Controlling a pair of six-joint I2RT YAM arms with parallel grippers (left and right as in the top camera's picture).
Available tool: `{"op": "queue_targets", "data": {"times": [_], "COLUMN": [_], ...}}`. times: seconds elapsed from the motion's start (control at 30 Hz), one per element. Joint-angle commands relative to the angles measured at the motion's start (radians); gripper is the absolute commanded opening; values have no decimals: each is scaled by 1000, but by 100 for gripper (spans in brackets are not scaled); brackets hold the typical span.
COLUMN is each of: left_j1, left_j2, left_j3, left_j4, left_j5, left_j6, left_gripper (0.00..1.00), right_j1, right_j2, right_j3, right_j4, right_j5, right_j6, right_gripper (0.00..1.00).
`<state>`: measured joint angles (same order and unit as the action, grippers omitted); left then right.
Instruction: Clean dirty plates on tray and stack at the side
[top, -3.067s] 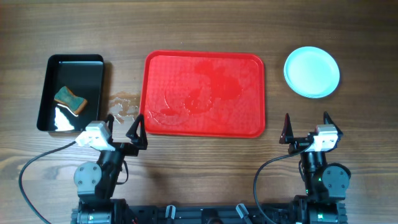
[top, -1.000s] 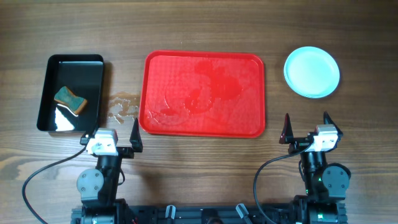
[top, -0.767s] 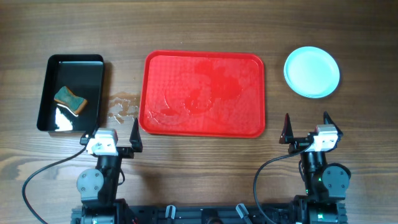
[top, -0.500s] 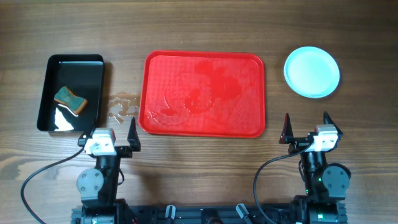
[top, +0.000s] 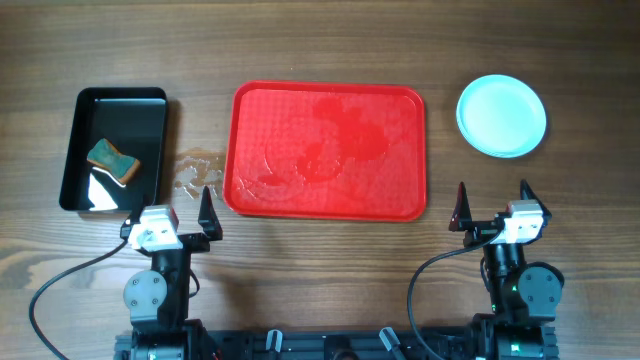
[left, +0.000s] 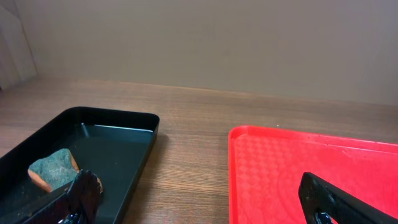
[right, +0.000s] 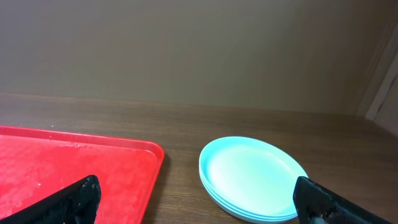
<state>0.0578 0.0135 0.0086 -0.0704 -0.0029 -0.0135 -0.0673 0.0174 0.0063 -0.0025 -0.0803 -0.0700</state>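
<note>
The red tray (top: 330, 150) lies in the middle of the table, wet and with no plates on it; it also shows in the wrist views (left: 292, 162) (right: 74, 168). The pale-blue plates (top: 501, 115) sit stacked on the table to the tray's right, with the stack's layered rims showing in the right wrist view (right: 252, 174). My left gripper (top: 172, 212) stands open near the tray's front left corner, holding nothing (left: 202, 205). My right gripper (top: 493, 205) stands open in front of the stack, apart from it (right: 199, 205).
A black tray (top: 120, 93) at the left holds a teal and orange sponge (top: 112, 160), seen also in the left wrist view (left: 53, 169). A small puddle of water (top: 197, 172) lies on the wood between the black tray and the red tray.
My left gripper has straightened from its earlier slant and drifted a little to the left, staying open. The right arm, the plates and the tray have not moved.
</note>
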Motion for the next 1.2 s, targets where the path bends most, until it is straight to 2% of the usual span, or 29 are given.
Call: {"op": "queue_targets", "data": {"times": [0.0, 0.1, 1.17], "left_j1": [-6, -5, -5], "left_j2": [-11, -11, -11], "left_j3": [-3, -3, -3], "left_j4": [-6, -6, -5], "left_j5": [-3, -2, 5], "left_j6": [32, 63, 62], "left_gripper": [100, 100, 100], "right_j1": [-5, -5, -5], "right_j2": [-7, -7, -7], "right_j3": [-1, -1, -1], "right_j4": [3, 3, 3], "right_j5": [14, 13, 14], "right_j6": [-8, -8, -8], "right_gripper": [100, 100, 100]}}
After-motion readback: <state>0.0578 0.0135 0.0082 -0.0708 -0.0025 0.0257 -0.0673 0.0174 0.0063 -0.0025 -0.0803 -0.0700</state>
